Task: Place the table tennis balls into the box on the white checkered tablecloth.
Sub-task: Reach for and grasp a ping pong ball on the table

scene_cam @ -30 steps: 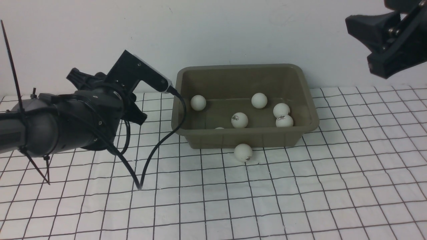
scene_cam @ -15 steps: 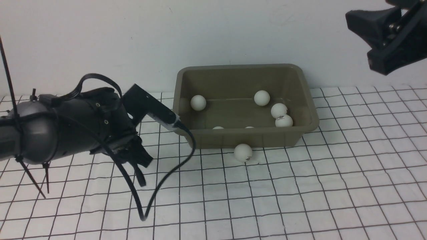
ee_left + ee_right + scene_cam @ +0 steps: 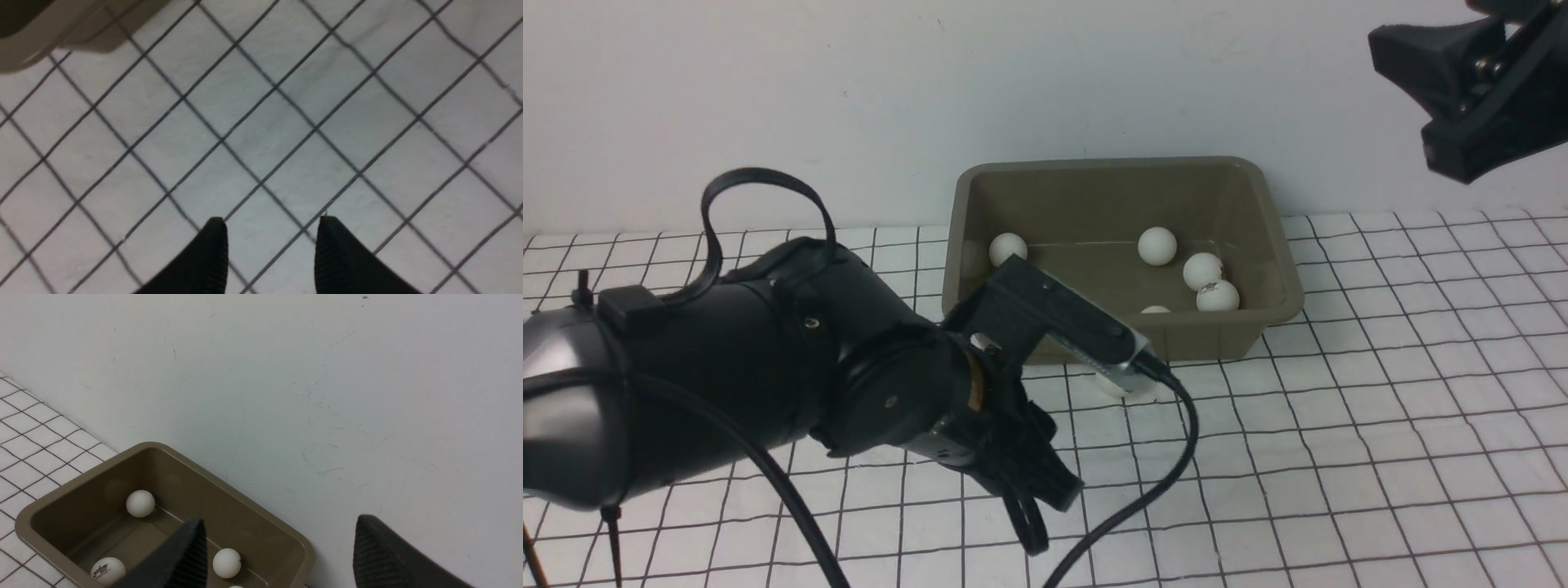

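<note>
Counted five table tennis balls [image 3: 1157, 246] inside the box [image 3: 1094, 162], perhaps more hidden behind its near wall. Spotted one ball [image 3: 1109, 385] outside on the white checkered tablecloth [image 3: 1339, 425], just in front of the box, mostly masked by the left arm [image 3: 727, 384]. Found left gripper [image 3: 271, 222] spread, empty, near the box's corner; right gripper [image 3: 280, 520] spread, empty, raised above the box. Judged task nearly done.

Soft, even light fills the scene. The white checkered tablecloth [image 3: 1339, 425] and the wall [image 3: 849, 98] behind the box [image 3: 1217, 339] look bright, without glare. The box's inside is dimmer, with only faint shadows. In the left wrist view the grid lines near the box are fairly clear. The right wrist view is sharp.
</note>
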